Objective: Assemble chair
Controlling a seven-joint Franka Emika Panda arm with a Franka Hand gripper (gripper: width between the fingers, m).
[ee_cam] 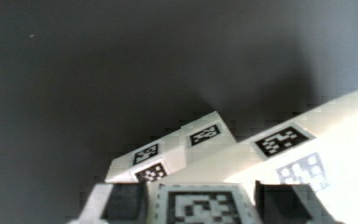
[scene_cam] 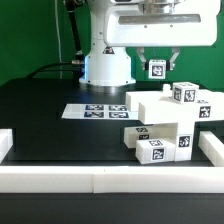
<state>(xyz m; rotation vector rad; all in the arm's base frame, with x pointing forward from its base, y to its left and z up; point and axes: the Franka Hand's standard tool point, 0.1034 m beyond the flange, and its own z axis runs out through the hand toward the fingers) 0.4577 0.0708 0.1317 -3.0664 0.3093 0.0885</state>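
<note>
My gripper (scene_cam: 157, 62) hangs above the table at the back right and is shut on a small white chair part (scene_cam: 157, 69) with a tag on its face. In the wrist view the same tagged part (ee_cam: 206, 205) sits between my two dark fingers (ee_cam: 130, 205). Below and in front of it lies a cluster of white chair parts (scene_cam: 172, 120): a flat slab (scene_cam: 148, 103), a tagged block (scene_cam: 186, 94) on top, and a tagged block (scene_cam: 150, 150) at the front. Some of them show in the wrist view (ee_cam: 309, 150).
The marker board (scene_cam: 95, 111) lies flat left of the parts; it does not show in the wrist view (ee_cam: 176, 150). Low white border rails run along the front (scene_cam: 110, 181), left (scene_cam: 5, 145) and right (scene_cam: 212, 152). The robot base (scene_cam: 107, 68) stands behind.
</note>
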